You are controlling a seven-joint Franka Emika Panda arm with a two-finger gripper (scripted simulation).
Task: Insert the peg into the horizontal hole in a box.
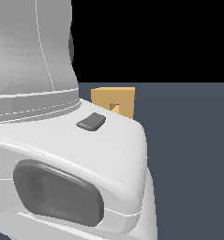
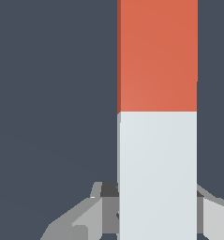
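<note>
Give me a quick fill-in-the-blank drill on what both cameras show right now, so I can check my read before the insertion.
1. In the wrist view the peg has a red-orange part and a ____ part.
2. In the exterior view the robot's own ____ body hides part of the box.
3. The box is ____ in colour.
4. The hole sits in the box face turned ____ the exterior camera.

Missing words: white; white; tan; toward

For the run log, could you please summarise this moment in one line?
peg: red and white, between the fingers | box: hole partly visible | arm: blocks exterior view
</note>
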